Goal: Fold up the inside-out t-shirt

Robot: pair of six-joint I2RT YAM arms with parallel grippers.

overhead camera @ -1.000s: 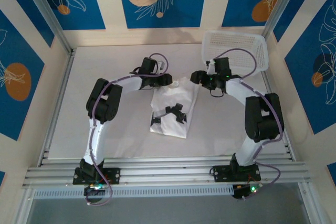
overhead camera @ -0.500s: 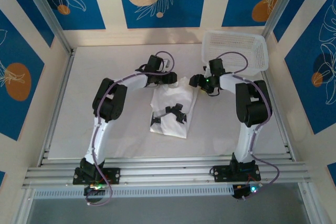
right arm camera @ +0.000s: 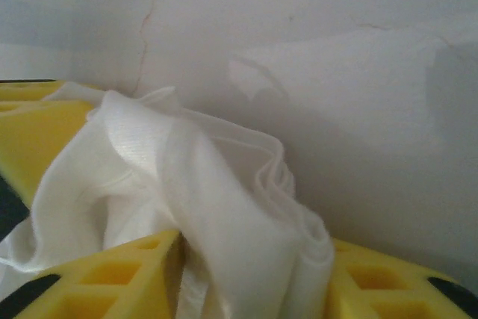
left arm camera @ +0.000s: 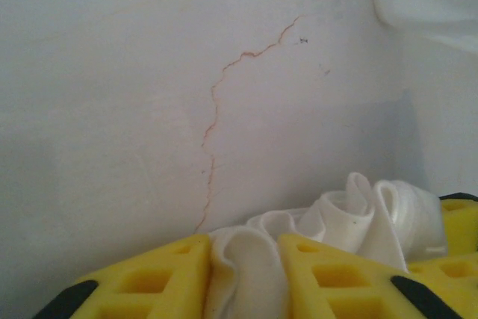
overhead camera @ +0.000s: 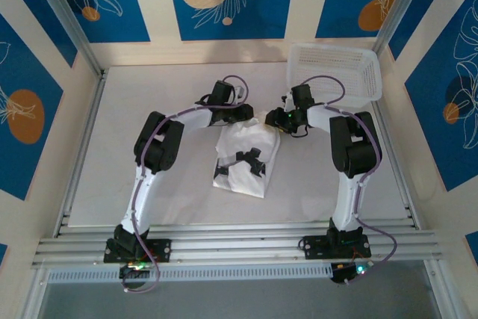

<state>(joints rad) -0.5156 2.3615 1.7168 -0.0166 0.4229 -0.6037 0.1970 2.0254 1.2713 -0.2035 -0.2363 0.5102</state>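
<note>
Top external, table: the inside-out t-shirt lies mid-table, its long axis running near to far.
Shirt's far edge: sits between both arms, about equally close to each.
Left gripper: clamped on that edge's cloth.
Right gripper: likewise pinching bunched cloth.

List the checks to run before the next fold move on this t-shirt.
1. Left gripper pinches the t-shirt cloth: ok.
2. Right gripper pinches cloth likewise: ok.
3. Both grips at the t-shirt's far edge: ok.
4. Every layer caught in each grip: cannot tell.
5. Near part lies flat on the table: ok.
6. Mesh basket apart from the t-shirt: ok.
</note>
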